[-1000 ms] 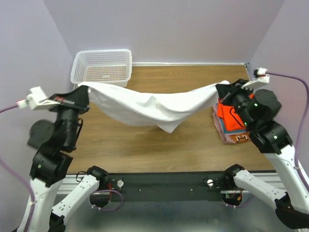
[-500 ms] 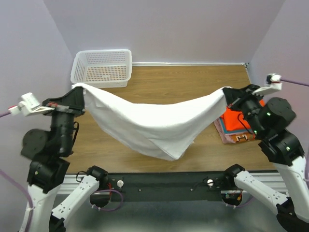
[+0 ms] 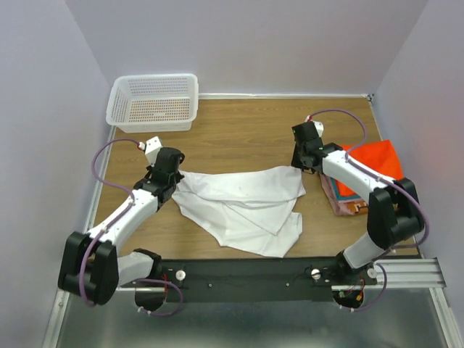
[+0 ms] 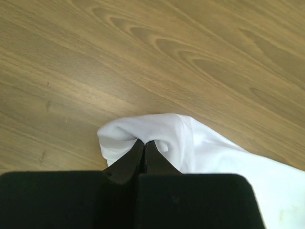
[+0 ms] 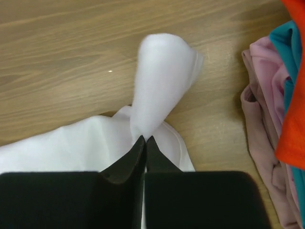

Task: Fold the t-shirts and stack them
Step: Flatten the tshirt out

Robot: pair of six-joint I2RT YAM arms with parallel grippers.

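The white t-shirt (image 3: 239,203) lies crumpled and partly doubled over on the wooden table, near the front middle. My left gripper (image 3: 174,180) is shut on its left corner; in the left wrist view the gripper (image 4: 144,141) pinches a bunched fold of the shirt (image 4: 205,150) low over the wood. My right gripper (image 3: 301,167) is starting to let go of the right corner, and in the right wrist view the gripper (image 5: 145,138) still touches a raised tuft of the shirt (image 5: 162,76). At the right stands the stack of folded t-shirts, orange-red (image 3: 373,163) on top.
A white mesh basket (image 3: 154,98) sits at the back left corner. Beside the right gripper the stack shows teal (image 5: 285,43) and pink (image 5: 262,86) layers under the orange-red one (image 5: 296,100). Purple walls close in the table on three sides.
Both arms came down from holding the white shirt stretched in the air. The shirt now rests on the table with its lower part folded under, the left corner still pinched and the right one being let go.
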